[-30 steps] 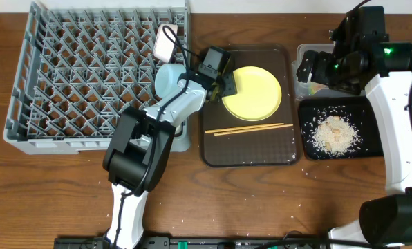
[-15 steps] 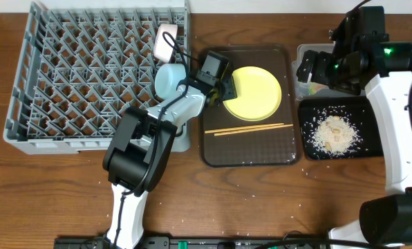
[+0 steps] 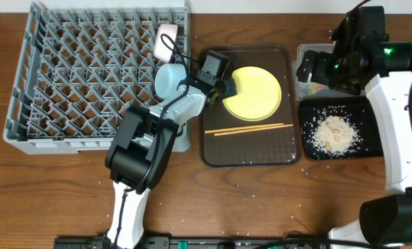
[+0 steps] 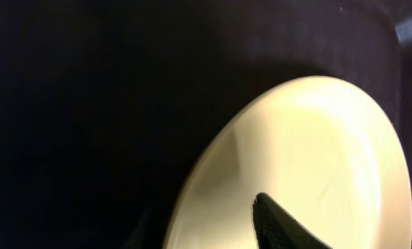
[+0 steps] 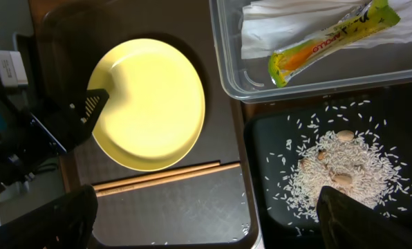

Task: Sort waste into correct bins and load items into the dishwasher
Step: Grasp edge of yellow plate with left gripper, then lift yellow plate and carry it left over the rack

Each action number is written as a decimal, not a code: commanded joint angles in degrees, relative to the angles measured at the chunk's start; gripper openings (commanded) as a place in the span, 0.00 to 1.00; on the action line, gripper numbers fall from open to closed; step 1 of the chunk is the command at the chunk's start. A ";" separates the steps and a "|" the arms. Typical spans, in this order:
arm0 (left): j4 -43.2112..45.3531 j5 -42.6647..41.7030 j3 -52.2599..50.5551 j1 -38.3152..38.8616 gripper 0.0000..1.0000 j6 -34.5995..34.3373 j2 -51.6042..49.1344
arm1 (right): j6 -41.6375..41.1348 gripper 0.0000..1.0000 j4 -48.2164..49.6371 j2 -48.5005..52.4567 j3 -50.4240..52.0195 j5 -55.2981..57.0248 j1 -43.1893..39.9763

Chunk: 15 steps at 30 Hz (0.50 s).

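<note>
Loading rack [image 3: 88, 76]: well to the left of the left gripper [image 3: 225, 88]. Most pegs are bare. It is the destination for every dish, and loading is judged partly done.
Brown tray [image 3: 247, 149]: directly under the left gripper. It carries the plate and chopsticks and is neither a bin nor a load item.
Black tray [image 5: 268, 145]: just base-side of the right gripper [image 5: 206, 223]. It holds the rice.
Tub [image 5: 399, 66]: directly below the right gripper. It holds the napkin and wrapper.
Plate [image 3: 258, 93]: at the left gripper's tip, flat on the brown tray. One finger [image 4: 282, 225] lies over its left rim. Not yet racked.
Left gripper state: closing, straddling the plate's rim but not yet clamped on it.
Right gripper state: fingers [image 5: 47, 221] spread wide with nothing between them. It hovers over the tub.
Bowl [image 3: 166, 81]: light blue, just left of the left gripper, at the rack's right edge. Judged loaded.
Chopsticks [image 3: 251, 129]: base-side of the left gripper, lying together on the brown tray, apart from the plate. Left to load.
Cup [image 3: 166, 39]: left of the left gripper and farther from the base, beyond the bowl in the rack. Judged loaded.
Napkin [image 5: 282, 24]: under the right gripper, in the tub. Sorted.
Wrapper [image 5: 323, 38]: on the napkin, in the tub. Sorted.
Rice [image 3: 334, 133]: heaped in the black tray, with stray grains around the heap. Judged sorted.
Next step, as judged: lift the plate by its rim and carry it left to the rack, then take the chopsticks.
</note>
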State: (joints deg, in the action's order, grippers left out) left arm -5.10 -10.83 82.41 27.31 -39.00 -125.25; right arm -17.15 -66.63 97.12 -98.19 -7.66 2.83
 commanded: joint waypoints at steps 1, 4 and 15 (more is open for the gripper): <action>-2.16 -0.50 -2.47 -0.17 0.38 -2.01 -5.60 | 0.48 0.99 -0.02 0.09 -0.26 0.35 0.57; -2.21 -0.07 -2.47 -0.17 0.26 -1.99 -5.60 | 0.48 0.99 -0.02 0.09 -0.26 0.35 0.57; -0.74 -1.27 -2.36 -1.40 0.08 -1.01 -2.58 | 0.48 0.99 -0.02 0.09 -0.26 0.35 0.57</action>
State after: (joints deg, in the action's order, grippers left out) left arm -4.08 -11.68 82.41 26.94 -40.49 -126.23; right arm -17.15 -66.61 97.12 -98.19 -7.66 2.83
